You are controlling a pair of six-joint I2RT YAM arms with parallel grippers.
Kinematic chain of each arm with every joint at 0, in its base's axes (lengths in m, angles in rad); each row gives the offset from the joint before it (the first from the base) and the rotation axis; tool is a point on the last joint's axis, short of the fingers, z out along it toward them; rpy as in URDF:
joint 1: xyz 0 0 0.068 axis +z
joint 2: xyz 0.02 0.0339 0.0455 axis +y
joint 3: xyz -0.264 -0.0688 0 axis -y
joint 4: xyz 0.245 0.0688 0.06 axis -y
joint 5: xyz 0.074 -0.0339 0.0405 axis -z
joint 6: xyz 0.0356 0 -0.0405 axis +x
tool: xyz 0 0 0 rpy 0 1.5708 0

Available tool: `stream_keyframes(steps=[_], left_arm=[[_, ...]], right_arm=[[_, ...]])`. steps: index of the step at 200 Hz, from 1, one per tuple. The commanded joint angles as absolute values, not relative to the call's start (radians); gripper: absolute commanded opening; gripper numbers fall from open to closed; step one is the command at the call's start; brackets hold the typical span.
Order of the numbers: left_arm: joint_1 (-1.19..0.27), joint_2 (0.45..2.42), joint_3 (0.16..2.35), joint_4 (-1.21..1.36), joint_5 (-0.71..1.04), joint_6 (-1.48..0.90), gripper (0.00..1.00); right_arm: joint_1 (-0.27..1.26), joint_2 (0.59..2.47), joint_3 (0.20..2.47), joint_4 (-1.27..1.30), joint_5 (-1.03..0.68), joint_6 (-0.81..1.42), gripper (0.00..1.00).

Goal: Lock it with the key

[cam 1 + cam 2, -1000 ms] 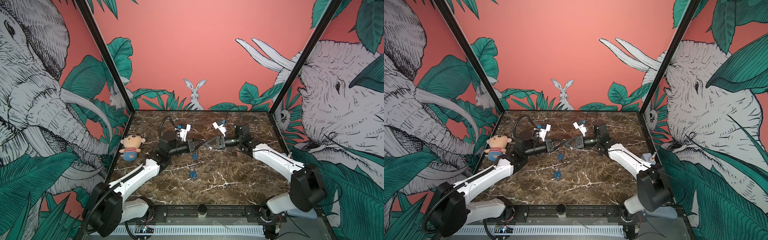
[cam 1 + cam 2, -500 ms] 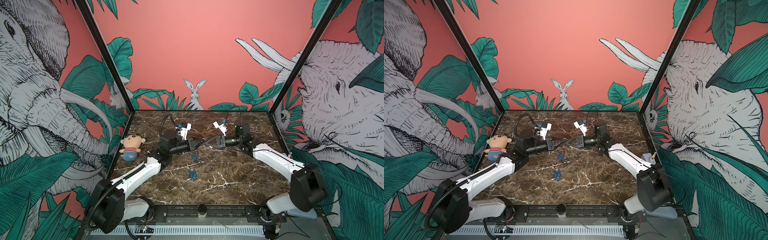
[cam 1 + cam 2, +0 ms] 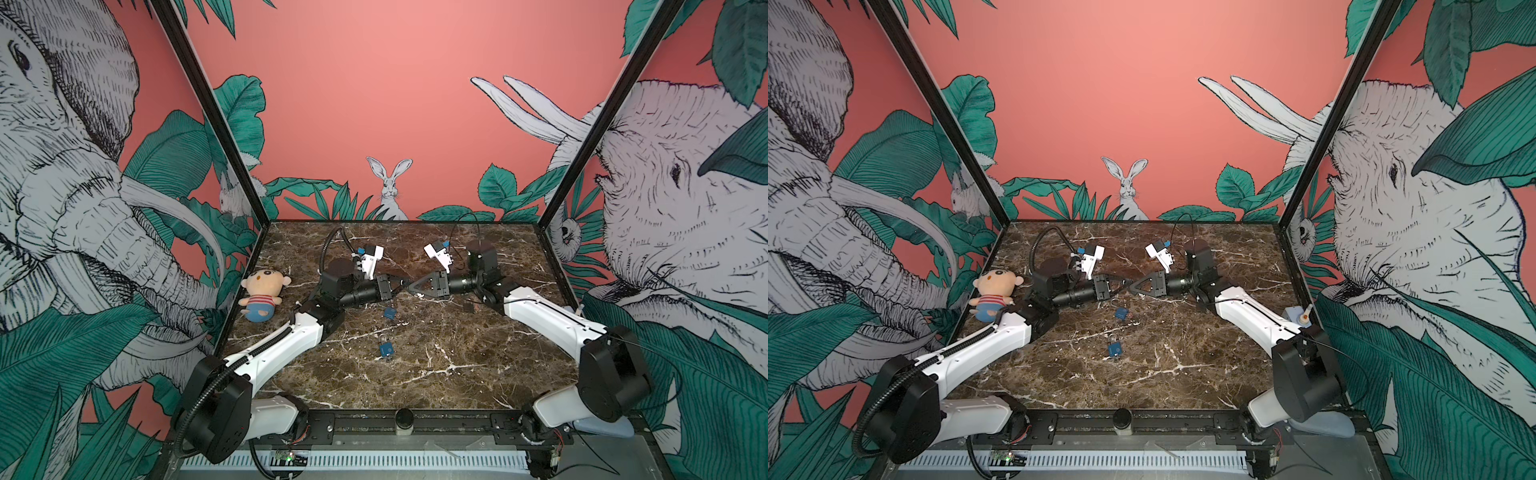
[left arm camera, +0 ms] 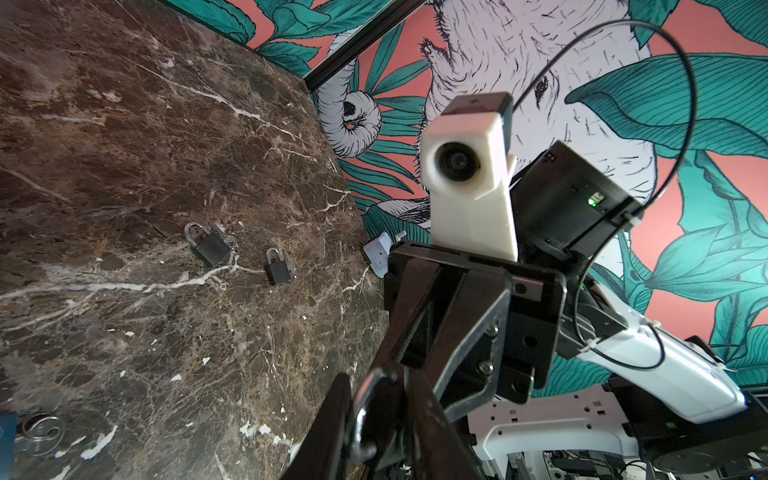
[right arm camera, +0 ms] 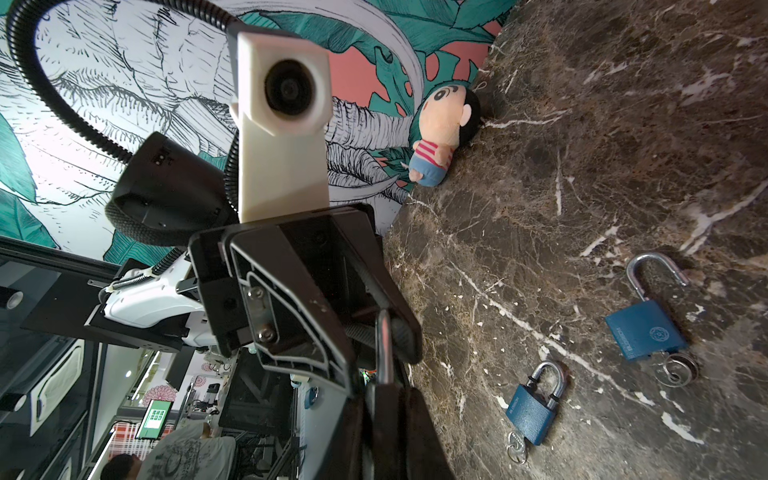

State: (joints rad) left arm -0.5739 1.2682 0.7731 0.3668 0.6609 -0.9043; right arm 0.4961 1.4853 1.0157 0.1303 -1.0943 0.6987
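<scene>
Both arms reach in over the far half of the table and meet nose to nose. The left gripper and the right gripper are tip to tip above the marble. Between them is a held padlock, of which only the silver shackle shows; its body is hidden by the black fingers. In the right wrist view the shackle runs as a straight bar from the right fingers up to the left ones. The right fingers are clenched on it. The left fingers flank the same shackle closely and appear to grasp that padlock too — no key for it can be made out.

Near the table's centre, below the grippers, lies an open blue padlock with its shackle swung free and a key ring at its base. A second blue padlock lies just toward the front edge, with keys hanging from its keyhole.

Two black padlocks lie side by side on the marble in the left wrist view; a top view shows one under the right arm, toward the right edge. A plush doll sits against the left edge — well apart from the locks.
</scene>
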Motion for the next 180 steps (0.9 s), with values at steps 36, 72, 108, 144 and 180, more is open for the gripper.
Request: stream_keyframes(steps=[36, 72, 108, 144, 180], left_arm=[[-0.579, 1.261, 0.802, 0.408, 0.730, -0.907, 0.04], [-0.578, 1.251, 0.794, 0.397, 0.731, -0.902, 0.00], [-0.578, 1.244, 0.791, 0.401, 0.717, -0.901, 0.00], [-0.567, 1.240, 0.775, 0.429, 0.688, -0.919, 0.00], [-0.552, 1.231, 0.761, 0.476, 0.660, -0.936, 0.00]], right_arm=[[0.503, 1.493, 1.043, 0.181, -1.077, 0.688, 0.00], [0.503, 1.494, 1.050, 0.180, -1.070, 0.685, 0.00], [0.503, 1.494, 1.048, 0.173, -1.048, 0.679, 0.00], [0.503, 1.485, 1.044, 0.175, -1.043, 0.678, 0.16], [0.496, 1.470, 1.029, 0.180, -1.021, 0.679, 0.31]])
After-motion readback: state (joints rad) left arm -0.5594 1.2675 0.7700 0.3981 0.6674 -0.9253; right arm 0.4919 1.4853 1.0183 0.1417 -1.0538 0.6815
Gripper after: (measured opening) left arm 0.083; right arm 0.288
